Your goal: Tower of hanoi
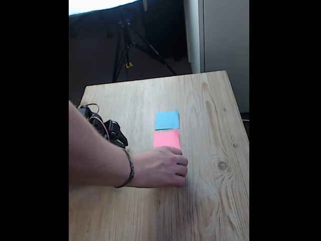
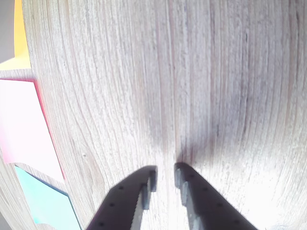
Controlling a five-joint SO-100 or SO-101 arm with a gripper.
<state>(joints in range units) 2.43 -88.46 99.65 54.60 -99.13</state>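
The Tower of Hanoi blocks are out of view. In the wrist view my gripper (image 2: 165, 176) hangs just above bare wood, its dark toothed fingers (image 2: 187, 196) a narrow gap apart with nothing between them. In the fixed view the dark robot arm (image 1: 109, 130) lies folded at the table's left side, partly behind a person's forearm.
A person's hand (image 1: 163, 168) rests on the wooden table (image 1: 215, 201) just below a pink paper square (image 1: 166, 138), with a blue paper square (image 1: 166, 120) behind it. The wrist view has pink paper (image 2: 24, 129), blue paper (image 2: 43, 203) and orange paper (image 2: 21, 33) at its left edge. A tripod (image 1: 128, 45) stands behind the table.
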